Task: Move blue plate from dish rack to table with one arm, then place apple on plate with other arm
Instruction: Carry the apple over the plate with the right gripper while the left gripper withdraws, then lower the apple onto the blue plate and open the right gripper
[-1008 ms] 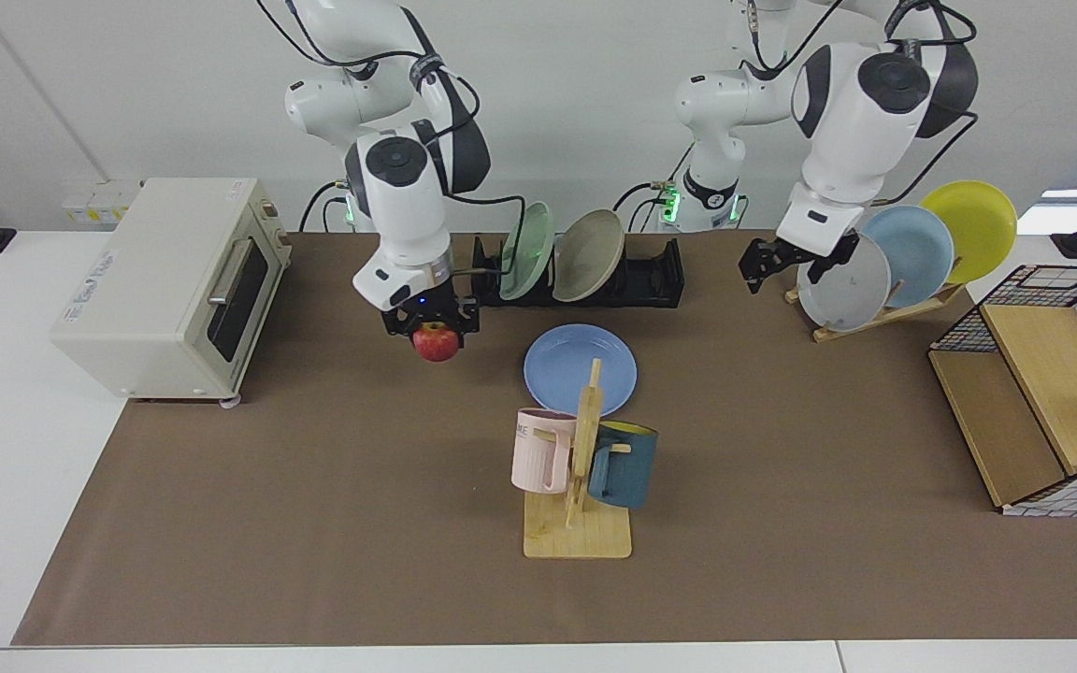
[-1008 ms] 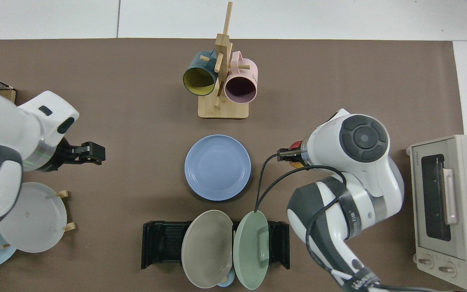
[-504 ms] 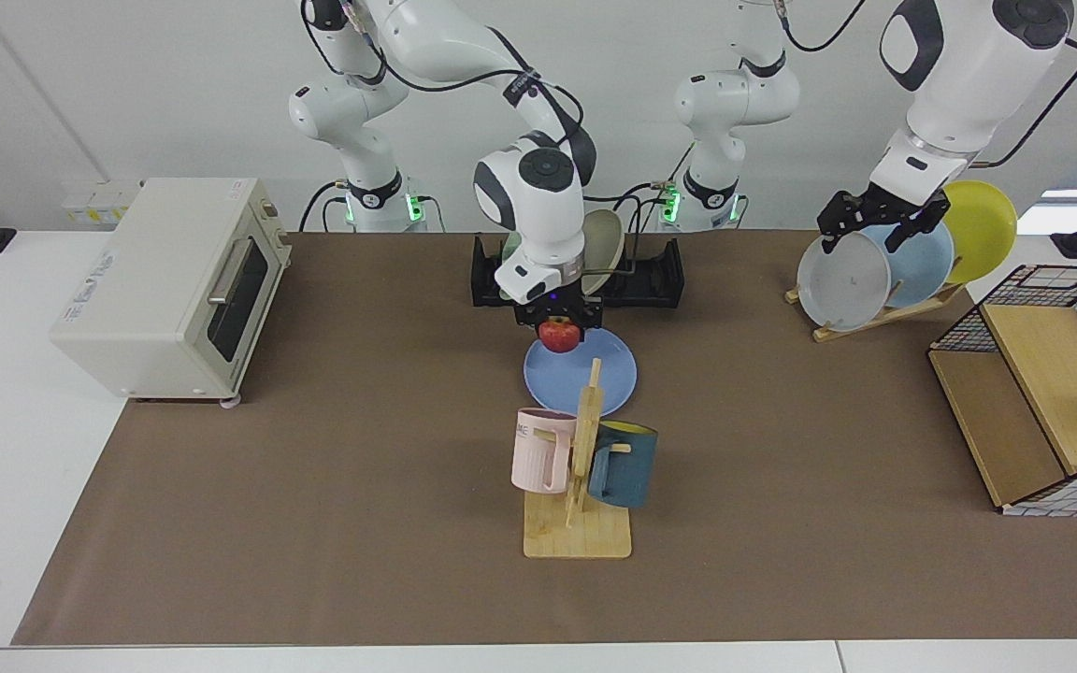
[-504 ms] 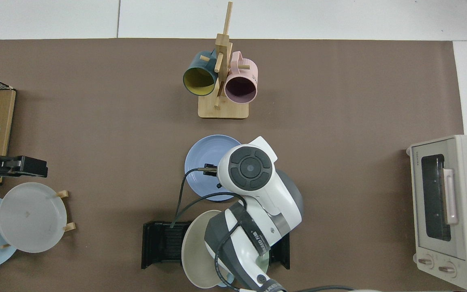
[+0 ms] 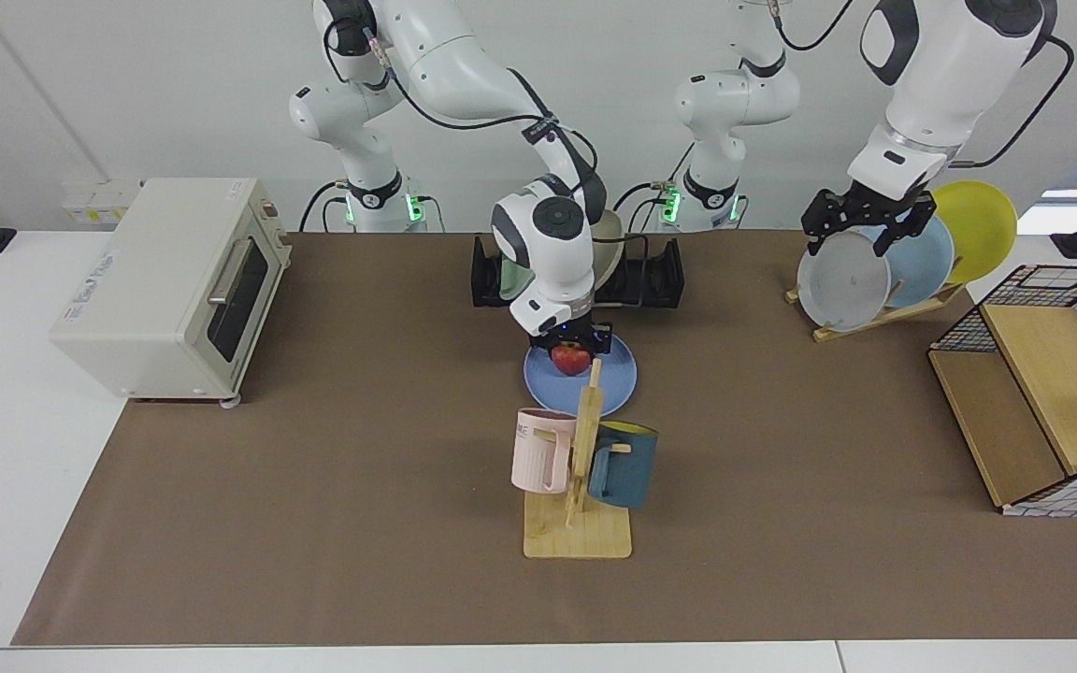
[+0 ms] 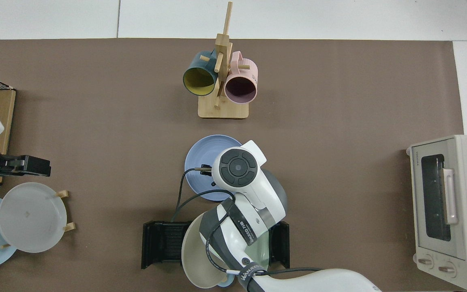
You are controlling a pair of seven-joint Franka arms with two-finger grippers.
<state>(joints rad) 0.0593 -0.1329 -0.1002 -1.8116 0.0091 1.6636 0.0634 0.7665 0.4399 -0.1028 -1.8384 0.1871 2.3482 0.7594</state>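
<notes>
Fingers of the right gripper (image 5: 573, 342) are opening around the apple (image 5: 573, 358), one on either side of it. Directly below the fingers lies the blue plate (image 5: 543, 379), flat on the desk (image 5: 314, 467); whether the apple touches the plate cannot be told. Behind the fingers, toward the arm bases, stands the dish rack (image 5: 655, 276), with two other plates in it (a beige one and a green one). In the top view the arm hides the apple; only part of the blue plate (image 6: 201, 156) shows.

Handling judgement: the apple is firm, round and smooth-skinned, so it may roll on release. Hold it across its widest part and lower it to the plate's flat centre before opening. The plate looks light and rigid; a sideways nudge could slide it on the mat.

The left gripper (image 5: 861, 224) waits well apart, above the grey plate (image 5: 842, 280) on the wooden stand, fingers spread and holding nothing.
</notes>
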